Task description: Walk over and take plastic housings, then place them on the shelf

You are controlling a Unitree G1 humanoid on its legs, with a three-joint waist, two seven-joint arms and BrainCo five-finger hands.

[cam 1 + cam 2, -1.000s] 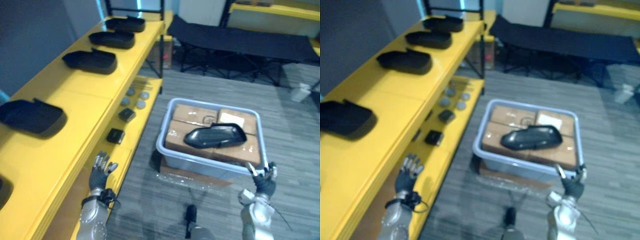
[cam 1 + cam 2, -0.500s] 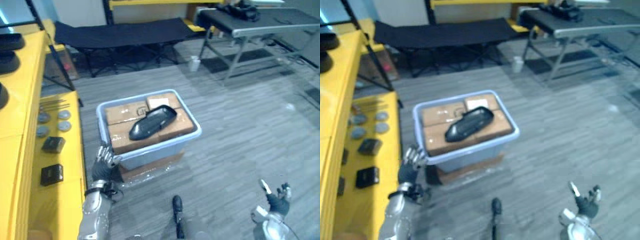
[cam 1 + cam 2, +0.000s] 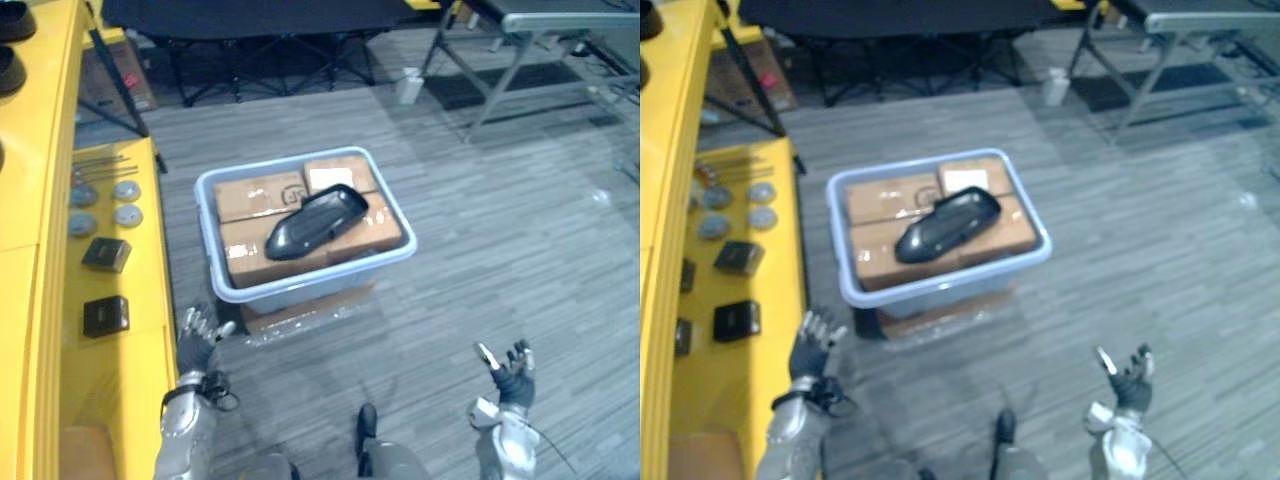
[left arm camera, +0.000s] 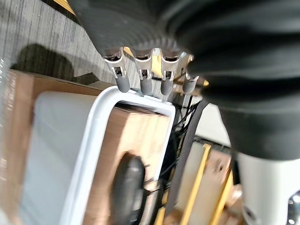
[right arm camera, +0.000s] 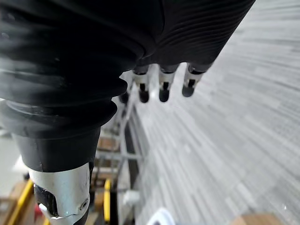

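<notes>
A black plastic housing point(image 3: 315, 222) lies on cardboard boxes point(image 3: 252, 193) packed in a pale bin point(image 3: 207, 225) on a grey floor. A yellow shelf point(image 3: 25, 330) runs along the left, and two small black blocks point(image 3: 105, 315) sit on its lower level. The left hand point(image 3: 197, 340) hovers near the bin's near left corner, between bin and shelf, with fingers point(image 4: 123, 82) straight and holding nothing. The right hand point(image 3: 510, 372) is raised over bare floor, well apart from the bin, fingers spread and empty.
</notes>
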